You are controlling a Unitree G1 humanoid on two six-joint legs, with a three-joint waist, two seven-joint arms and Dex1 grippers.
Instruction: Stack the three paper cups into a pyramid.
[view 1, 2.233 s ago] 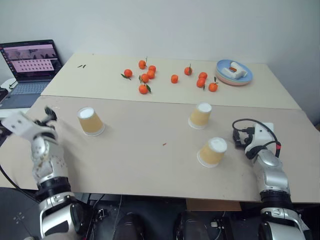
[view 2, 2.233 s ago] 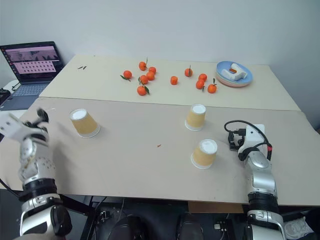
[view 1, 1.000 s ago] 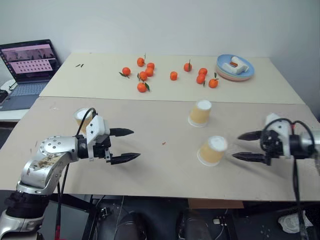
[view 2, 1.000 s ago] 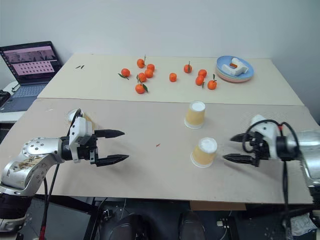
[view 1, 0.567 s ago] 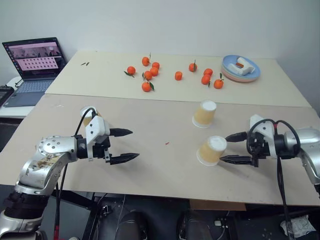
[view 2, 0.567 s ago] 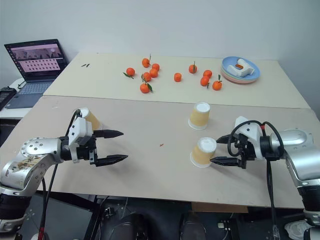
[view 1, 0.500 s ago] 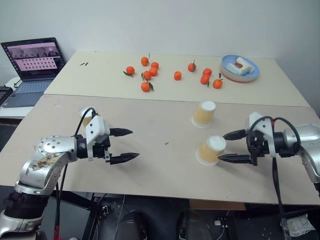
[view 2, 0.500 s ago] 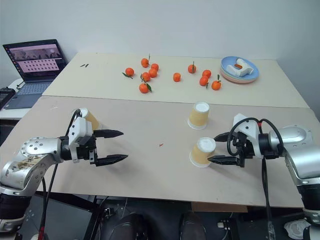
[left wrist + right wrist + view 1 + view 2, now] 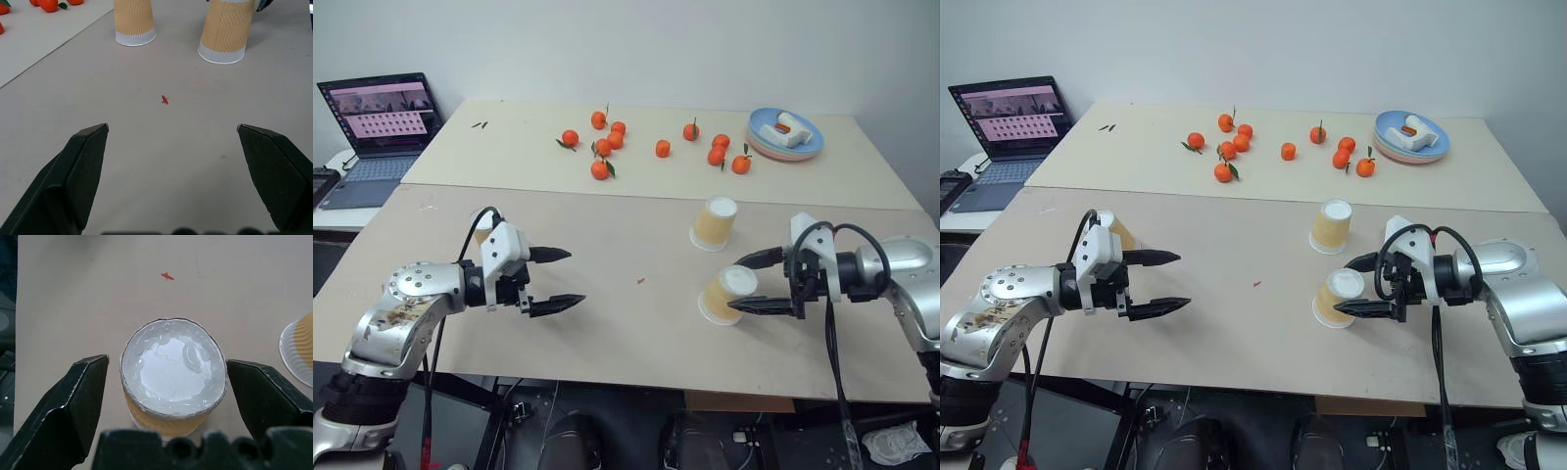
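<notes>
Three tan paper cups stand upside down on the near table. One cup (image 9: 724, 294) sits between the fingers of my right gripper (image 9: 735, 284), which is open, one finger on each side with small gaps. In the right wrist view this cup (image 9: 173, 377) shows its white base between the fingers (image 9: 73, 396). A second cup (image 9: 715, 222) stands just behind it. The third cup (image 9: 484, 227) is at the left, partly hidden behind my left gripper (image 9: 576, 276), which is open, empty and pointing right across the table. The left wrist view shows the two right-hand cups (image 9: 226, 29) far ahead.
Several tangerines (image 9: 607, 147) lie on the far table, with a blue plate (image 9: 769, 142) holding a white object at its right end. A laptop (image 9: 377, 113) is open at the far left. A small red speck (image 9: 639, 281) lies mid-table.
My right gripper has moved left, and its open fingers now flank the near cup. The left gripper has moved in from the left edge. The cups have not moved.
</notes>
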